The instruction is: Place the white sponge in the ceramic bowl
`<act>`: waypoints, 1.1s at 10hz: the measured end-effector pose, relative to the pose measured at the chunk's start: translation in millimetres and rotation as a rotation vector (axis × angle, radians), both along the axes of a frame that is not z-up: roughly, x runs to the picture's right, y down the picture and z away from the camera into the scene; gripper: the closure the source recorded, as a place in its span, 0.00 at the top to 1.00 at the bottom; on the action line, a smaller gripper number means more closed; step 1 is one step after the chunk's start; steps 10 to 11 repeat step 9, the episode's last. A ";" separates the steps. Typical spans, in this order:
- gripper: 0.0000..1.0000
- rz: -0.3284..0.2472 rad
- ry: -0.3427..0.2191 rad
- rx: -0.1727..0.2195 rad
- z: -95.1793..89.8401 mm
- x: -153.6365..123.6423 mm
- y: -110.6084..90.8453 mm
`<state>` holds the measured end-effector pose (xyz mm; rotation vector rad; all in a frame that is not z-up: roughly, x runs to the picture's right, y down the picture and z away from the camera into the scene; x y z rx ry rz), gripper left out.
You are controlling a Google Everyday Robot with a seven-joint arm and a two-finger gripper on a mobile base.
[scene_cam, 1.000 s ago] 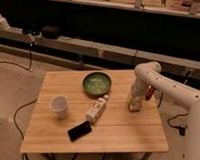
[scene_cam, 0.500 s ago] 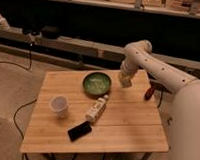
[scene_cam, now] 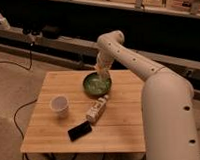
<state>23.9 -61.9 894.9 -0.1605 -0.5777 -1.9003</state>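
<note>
The ceramic bowl, dark green with a paler inside, stands at the middle back of the wooden table. My gripper hangs from the white arm just above the bowl's far right rim. It is opening to let go of the white sponge, a small pale block at its tip, just over the bowl.
A white cup stands left of the bowl. A white labelled bottle lies in front of the bowl, with a black phone-like slab nearer the front edge. My white body is at the table's right side. Cables lie on the floor at left.
My gripper has carried the white sponge from the table's right side leftward and back, and it now hangs over the bowl's far rim.
</note>
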 end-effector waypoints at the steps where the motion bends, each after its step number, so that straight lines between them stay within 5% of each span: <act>1: 0.67 -0.028 0.026 -0.009 6.9 -3.9 7.2; 3: 0.80 -0.057 0.098 0.009 18.0 -1.3 8.7; 6: 0.80 -0.028 0.092 0.059 17.1 -6.2 -4.9; 7: 0.80 -0.007 0.069 0.056 13.5 -10.8 -6.4; 9: 0.80 0.041 0.004 -0.011 3.7 -16.0 2.6; 11: 0.80 0.041 0.004 -0.011 3.7 -16.0 2.6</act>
